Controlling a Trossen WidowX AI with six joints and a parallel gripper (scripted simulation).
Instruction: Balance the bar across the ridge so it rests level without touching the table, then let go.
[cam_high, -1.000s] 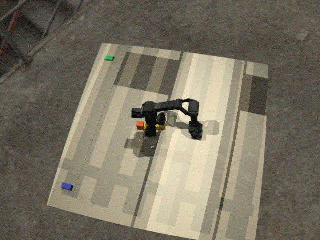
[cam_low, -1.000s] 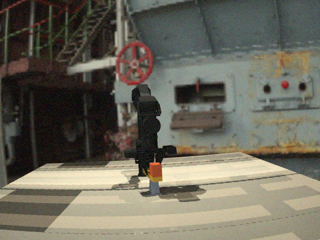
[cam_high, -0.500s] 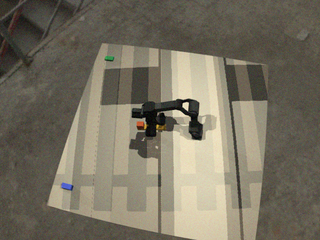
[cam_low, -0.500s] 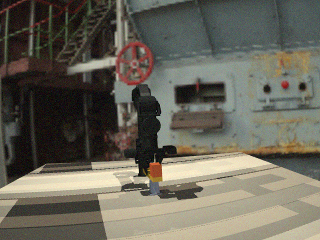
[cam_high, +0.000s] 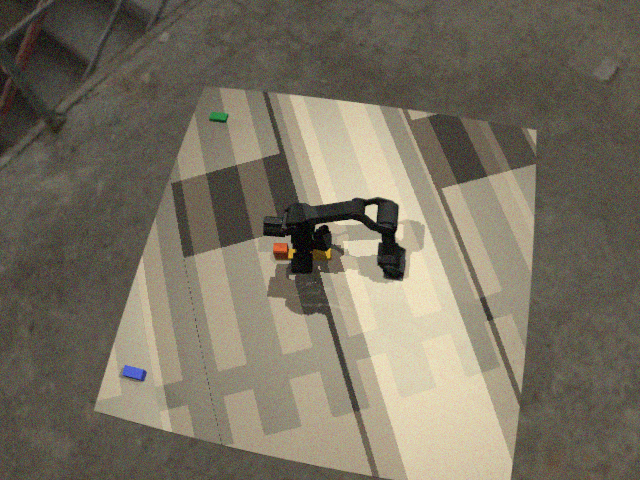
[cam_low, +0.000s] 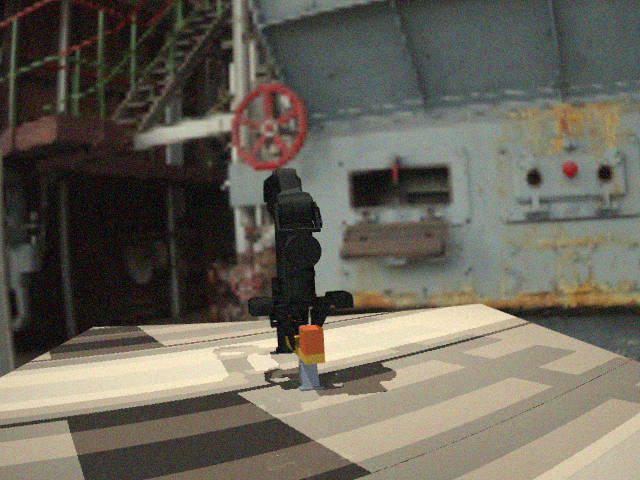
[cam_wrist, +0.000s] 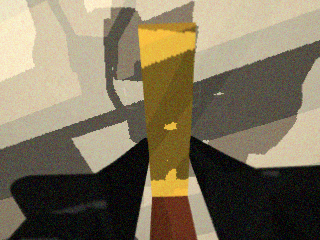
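Observation:
The yellow bar (cam_high: 322, 253) (cam_low: 313, 358) (cam_wrist: 170, 100) carries an orange block (cam_high: 280, 251) (cam_low: 311, 339) (cam_wrist: 173, 216) on one end. My gripper (cam_high: 303, 255) (cam_wrist: 168, 141) is shut on the bar, with one finger on each side, just beyond the block. The blue-grey ridge (cam_low: 309, 375) stands on the table directly below the bar in the exterior view, its top meeting the bar's underside in that view. Whether they touch cannot be told for certain. The bar is seen nearly end-on there, so its tilt is hard to judge; it is clear of the table. The gripper hides the ridge in the top view.
A green block (cam_high: 218, 117) lies near the table's far left corner in the top view. A blue block (cam_high: 134, 373) lies near its lower left corner. The table (cam_high: 268, 356) has a striped top with shadows across it. The arm reaches in from the right.

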